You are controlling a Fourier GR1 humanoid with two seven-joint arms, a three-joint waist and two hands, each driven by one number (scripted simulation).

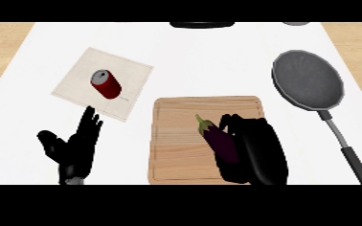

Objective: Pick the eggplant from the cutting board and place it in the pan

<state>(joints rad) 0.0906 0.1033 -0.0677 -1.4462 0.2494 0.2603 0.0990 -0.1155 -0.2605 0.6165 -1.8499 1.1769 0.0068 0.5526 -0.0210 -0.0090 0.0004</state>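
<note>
Left hand point(71, 148) open, right hand point(260, 148) curled

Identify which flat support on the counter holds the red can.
The pale cloth mat holds the red can; the wooden cutting board holds the eggplant.

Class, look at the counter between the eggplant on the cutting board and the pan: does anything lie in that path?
Nothing visible does. The eggplant lies on the cutting board with the right hand beside it, and only bare white counter separates the board from the pan. The red can sits off to the left.
</note>
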